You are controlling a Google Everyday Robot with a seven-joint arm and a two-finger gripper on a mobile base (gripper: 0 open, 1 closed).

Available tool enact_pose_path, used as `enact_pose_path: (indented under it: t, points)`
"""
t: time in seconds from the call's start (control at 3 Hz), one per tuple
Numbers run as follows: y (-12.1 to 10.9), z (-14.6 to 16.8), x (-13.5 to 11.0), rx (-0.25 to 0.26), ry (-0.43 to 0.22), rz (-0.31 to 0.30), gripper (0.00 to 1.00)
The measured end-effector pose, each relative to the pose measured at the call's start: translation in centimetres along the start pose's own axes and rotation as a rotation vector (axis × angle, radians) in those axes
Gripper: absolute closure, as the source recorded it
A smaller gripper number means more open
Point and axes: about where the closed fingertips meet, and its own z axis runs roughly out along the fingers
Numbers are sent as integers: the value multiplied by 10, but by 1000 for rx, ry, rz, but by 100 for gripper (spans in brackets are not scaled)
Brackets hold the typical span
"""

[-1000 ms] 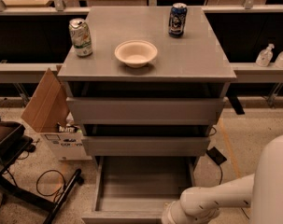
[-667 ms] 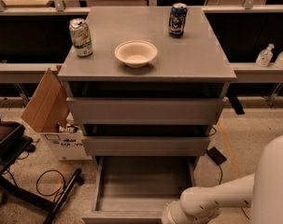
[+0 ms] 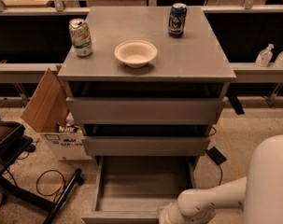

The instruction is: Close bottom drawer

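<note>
1. Grey panels make up the cabinet [image 3: 145,111]. Its bottom drawer [image 3: 141,183] stands pulled far out below the tabletop's front edge, the box bare inside, while the middle drawer front [image 3: 145,145] sits back above it.
2. The white arm [image 3: 211,202] reaches in from the lower right. Its gripper [image 3: 171,216] is out of view, below the picture's bottom edge – probably placed there to push the front inward. Whether it is open or closed, I cannot tell.
3. A green-and-white can [image 3: 80,36] stands near the tabletop's left edge, a blue can [image 3: 177,20] near the back edge, and a paper bowl [image 3: 135,53] midway toward the front edge.
4. The closing looks not yet done – a straight, steady shove would spare the upright cans a jolt.
</note>
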Motion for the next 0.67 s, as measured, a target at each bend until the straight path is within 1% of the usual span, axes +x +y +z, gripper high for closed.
enact_pose_path:
  t: [0.33, 0.67]
  points:
    - [-8, 53, 37, -44, 10, 35, 40]
    - [-18, 98, 74, -59, 27, 60, 63]
